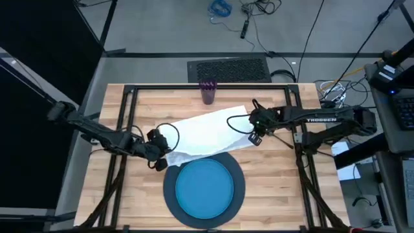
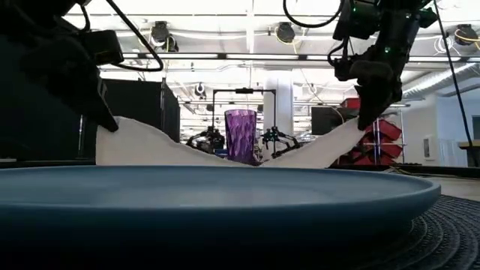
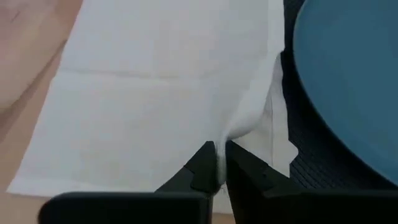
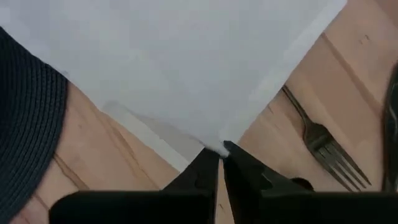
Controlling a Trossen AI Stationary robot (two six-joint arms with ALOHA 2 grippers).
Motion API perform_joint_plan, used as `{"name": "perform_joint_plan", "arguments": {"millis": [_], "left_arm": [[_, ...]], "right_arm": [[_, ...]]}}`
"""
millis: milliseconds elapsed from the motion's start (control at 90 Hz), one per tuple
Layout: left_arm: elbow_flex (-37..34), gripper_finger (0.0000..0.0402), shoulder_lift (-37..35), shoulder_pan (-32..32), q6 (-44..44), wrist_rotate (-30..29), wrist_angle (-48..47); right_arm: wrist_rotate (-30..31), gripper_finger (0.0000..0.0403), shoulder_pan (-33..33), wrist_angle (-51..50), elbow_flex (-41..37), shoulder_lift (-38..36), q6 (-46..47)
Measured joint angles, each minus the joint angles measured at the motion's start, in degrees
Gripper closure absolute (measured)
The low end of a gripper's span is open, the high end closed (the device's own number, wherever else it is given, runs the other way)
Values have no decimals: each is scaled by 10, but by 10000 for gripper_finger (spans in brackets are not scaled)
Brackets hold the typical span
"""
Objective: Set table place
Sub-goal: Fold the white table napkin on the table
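A white napkin point(image 1: 207, 136) stretches across the table's middle, just beyond the blue plate point(image 1: 206, 188), which sits on the dark grey charger point(image 1: 169, 188). My left gripper point(image 1: 162, 158) is shut on the napkin's left near end. My right gripper point(image 1: 254, 134) is shut on its right corner. Both ends are raised and the middle point(image 2: 255, 160) sags down toward the table. The purple cup point(image 1: 207, 90) stands upright near the far edge. A metal fork point(image 4: 323, 146) lies on the wood below my right gripper. My left gripper pinches the napkin's near edge point(image 3: 231, 132) between its two fingers, close to the left near corner. The cloth bunches into a ridge there. That end point(image 2: 112, 126) is lifted off the table. My right gripper pinches the very tip of the napkin's right corner point(image 4: 217, 144) between its two fingers, coming from above. The corner point(image 2: 352, 129) is raised, and the cloth slopes down from it toward the table's middle.
A dark keyboard point(image 1: 229, 70) lies beyond the table's far edge. The black frame bars point(image 1: 297, 139) cross the table on both sides. Bare wood point(image 1: 272, 188) shows to the right of the charger.
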Motion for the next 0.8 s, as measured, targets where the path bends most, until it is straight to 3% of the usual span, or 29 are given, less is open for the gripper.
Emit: {"name": "perform_joint_plan", "arguments": {"millis": [378,622,800], "left_arm": [[0,282,0,0,-5,21,-8],[0,273,0,0,-5,28,-68],[0,273,0,0,-3,16,-51]], "right_arm": [[0,281,0,0,0,0,-3],[4,257,0,1,0,0,-4],[5,258,0,23,0,0,-7]]}}
